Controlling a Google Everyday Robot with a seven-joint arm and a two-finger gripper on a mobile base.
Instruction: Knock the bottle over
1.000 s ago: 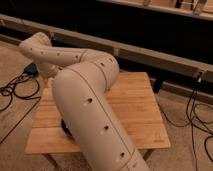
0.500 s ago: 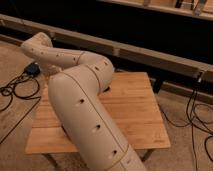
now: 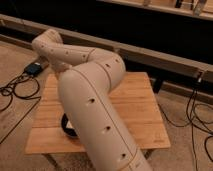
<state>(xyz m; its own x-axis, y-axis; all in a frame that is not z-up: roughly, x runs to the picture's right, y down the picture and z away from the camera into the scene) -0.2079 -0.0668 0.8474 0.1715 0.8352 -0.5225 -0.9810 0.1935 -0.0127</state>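
In the camera view we count one wooden desk [image 3: 135, 107], one black bowl [image 3: 67, 127] (only a sliver shows at the arm's left edge) and one big white arm [image 3: 92, 107]. We cannot see the bottle or the gripper; both lie hidden. Since half a second ago, the arm has swung further across the desk.

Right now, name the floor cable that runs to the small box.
The picture-left cable, ending at the box; the right one climbs to the ledge. Claw: out of view.
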